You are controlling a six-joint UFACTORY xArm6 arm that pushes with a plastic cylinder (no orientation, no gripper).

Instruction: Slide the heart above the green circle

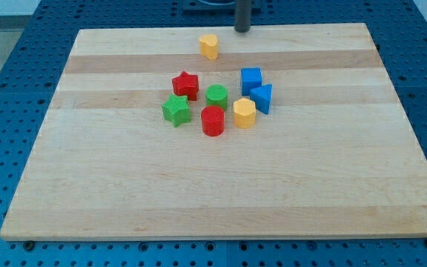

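Note:
The yellow heart lies near the view's top, on the wooden board. The green circle sits in a cluster at the board's middle, straight below the heart with a gap between them. My tip touches the board at its top edge, up and to the right of the heart and apart from it.
Around the green circle lie a red star, a green star, a red cylinder, a yellow hexagon, a blue cube and a blue triangle. Blue perforated table surrounds the board.

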